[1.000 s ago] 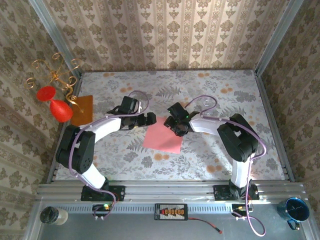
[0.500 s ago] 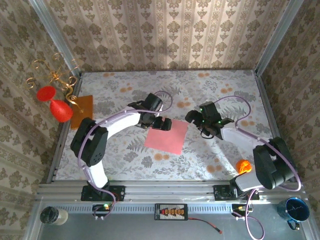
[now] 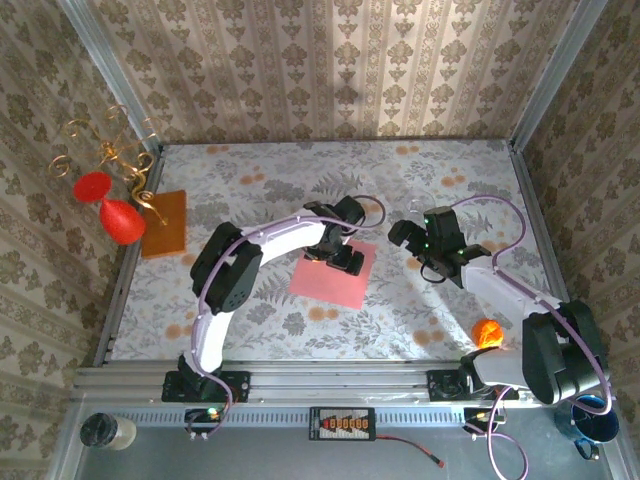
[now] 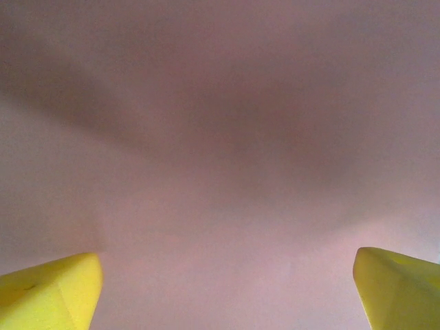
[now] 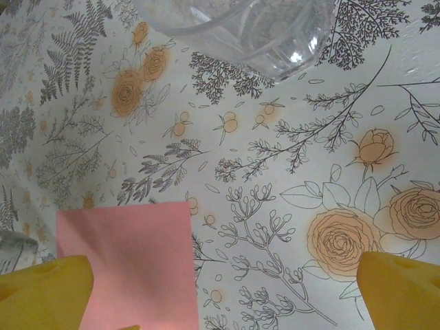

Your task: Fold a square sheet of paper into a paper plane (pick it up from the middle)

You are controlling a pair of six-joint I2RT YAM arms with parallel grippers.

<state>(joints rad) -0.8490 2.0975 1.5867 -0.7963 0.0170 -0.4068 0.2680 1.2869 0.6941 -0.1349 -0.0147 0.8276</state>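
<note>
Spread across the table from rail to back wall, a flower-printed tablecloth (image 3: 450, 180), boxed in by patterned wallpaper. Reaching in from the near edge, two white arms with black joints, bent toward each other over the middle.

Flat on the cloth at mid-table, turned slightly askew, the salmon-pink square sheet of paper (image 3: 325, 285), with its far corner hidden under the left gripper (image 3: 345, 258). Well apart at the table's left edge, a darker orange rectangular sheet (image 3: 165, 222), one corner covered by a red hourglass-shaped object (image 3: 112, 205) that is hard to identify.

From the left wrist, nothing sharp: blurred pink paper edge to edge, shadowed across the middle, with two yellow fingertips (image 4: 48, 289) cut off at the bottom corners. Spread wide, nothing pinched between them. Touching the paper or just above it: cannot tell.

Just right of the sheet and apart from it, the right gripper (image 3: 405, 235). From its wrist, yellow fingertips (image 5: 41, 289) likewise cropped at the bottom corners, spread fully, only cloth between them and the sheet's corner beside the left one. Cut off by the top edge, a clear glass vessel (image 5: 240, 27).

Beside the right arm's lower link, a small orange ball (image 3: 487, 332).
</note>
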